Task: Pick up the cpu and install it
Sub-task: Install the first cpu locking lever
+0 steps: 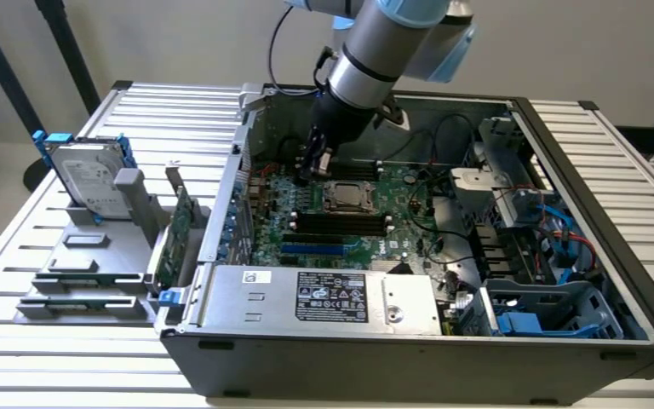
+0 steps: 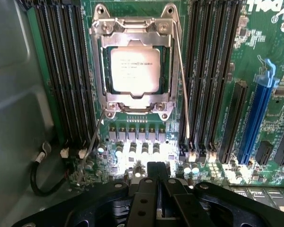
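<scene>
We are hovering the gripper [image 1: 313,170], closed and empty, above the board [image 2: 258,45]. The cpu [image 2: 134,70] is sitting in its socket [image 2: 132,27], so placement is looking done; moving off calls for clearing the lever wire [image 2: 182,80].

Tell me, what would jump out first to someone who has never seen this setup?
A grey-and-blue robot arm reaches down into an open computer case, its gripper closed over the green circuit board. In the board's middle the shiny cpu lies in its metal-framed socket. At the exterior view's left, a silver hard drive stands in a grey rack.
</scene>
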`<action>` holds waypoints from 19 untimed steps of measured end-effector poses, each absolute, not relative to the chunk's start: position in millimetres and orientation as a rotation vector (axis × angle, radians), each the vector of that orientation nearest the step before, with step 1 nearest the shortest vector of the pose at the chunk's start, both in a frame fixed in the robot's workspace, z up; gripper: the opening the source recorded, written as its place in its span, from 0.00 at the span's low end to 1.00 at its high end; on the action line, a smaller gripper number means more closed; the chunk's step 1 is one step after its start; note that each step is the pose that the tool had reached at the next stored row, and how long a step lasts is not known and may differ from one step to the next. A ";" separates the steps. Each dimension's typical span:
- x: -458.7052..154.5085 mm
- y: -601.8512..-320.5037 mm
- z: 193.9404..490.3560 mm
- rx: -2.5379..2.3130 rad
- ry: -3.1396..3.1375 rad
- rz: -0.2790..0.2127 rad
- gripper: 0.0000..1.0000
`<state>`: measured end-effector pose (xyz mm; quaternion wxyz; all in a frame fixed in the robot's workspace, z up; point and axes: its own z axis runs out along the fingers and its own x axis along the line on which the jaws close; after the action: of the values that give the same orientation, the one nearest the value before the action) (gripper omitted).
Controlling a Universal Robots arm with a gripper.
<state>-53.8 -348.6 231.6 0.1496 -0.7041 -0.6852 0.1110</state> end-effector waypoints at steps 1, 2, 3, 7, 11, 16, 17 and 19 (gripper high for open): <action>-56.4 -348.9 231.6 -2.023 -1.969 0.318 0.11; -58.7 -349.0 231.6 -2.023 -1.967 0.315 0.11; -60.5 -349.0 231.6 -2.024 -1.964 0.313 0.11; -63.8 -349.0 231.9 -2.044 -1.931 0.297 0.11; -64.6 -349.0 232.0 -2.078 -1.882 0.279 0.11; -65.1 -349.0 232.1 -2.120 -1.816 0.254 0.11; -65.3 -349.0 232.2 -2.128 -1.802 0.248 0.11; -65.7 -349.0 232.4 -2.139 -1.778 0.235 0.11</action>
<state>-65.7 -349.0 232.4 0.1742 -0.7547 -0.6271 0.0830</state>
